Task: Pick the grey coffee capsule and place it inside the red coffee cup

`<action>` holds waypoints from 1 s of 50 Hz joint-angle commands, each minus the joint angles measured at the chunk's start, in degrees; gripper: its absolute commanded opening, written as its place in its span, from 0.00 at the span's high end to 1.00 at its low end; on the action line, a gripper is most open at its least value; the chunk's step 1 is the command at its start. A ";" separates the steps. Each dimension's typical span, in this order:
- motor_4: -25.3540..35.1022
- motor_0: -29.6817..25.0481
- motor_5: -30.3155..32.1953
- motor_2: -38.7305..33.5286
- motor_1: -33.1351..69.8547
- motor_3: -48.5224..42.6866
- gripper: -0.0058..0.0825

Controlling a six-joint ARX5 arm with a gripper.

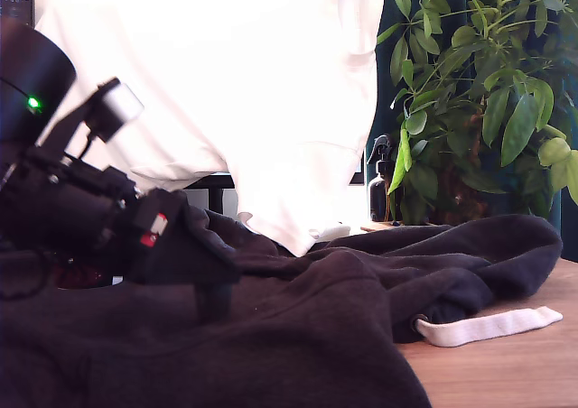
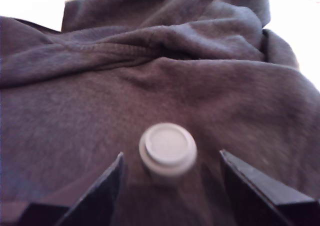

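In the wrist view the grey coffee capsule (image 2: 167,150) stands upright on a dark grey hoodie (image 2: 150,86), its flat round rim facing the camera. My gripper (image 2: 171,158) is open, one dark finger on either side of the capsule with a gap on both sides. In the exterior view the black arm sits at the left and the gripper (image 1: 194,255) reaches down onto the hoodie (image 1: 298,336); there the capsule is hidden behind it. The red coffee cup is partly visible behind the gripper.
The hoodie covers most of the wooden table (image 1: 515,363), its white drawstring (image 1: 488,327) lying at the exterior view's right. A white cloth (image 1: 253,83) hangs behind. A black spray bottle (image 1: 381,182) and a leafy plant (image 1: 479,92) stand at the back right.
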 commanded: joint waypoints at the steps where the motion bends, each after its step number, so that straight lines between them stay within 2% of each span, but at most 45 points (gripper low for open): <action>1: 0.63 -0.20 0.61 0.37 1.95 -0.07 0.31; 7: 1.03 -0.20 0.61 0.90 3.37 -0.15 0.39; 14: 1.01 -0.20 0.66 0.98 3.34 0.04 0.70; 18: 0.92 -0.17 0.66 1.16 3.34 0.09 0.79; 29: 0.74 0.96 0.66 2.78 3.34 0.90 0.79; 38: 0.24 4.79 0.59 4.42 2.84 4.39 0.79; 50: -5.97 10.91 0.59 6.14 -0.66 4.55 0.79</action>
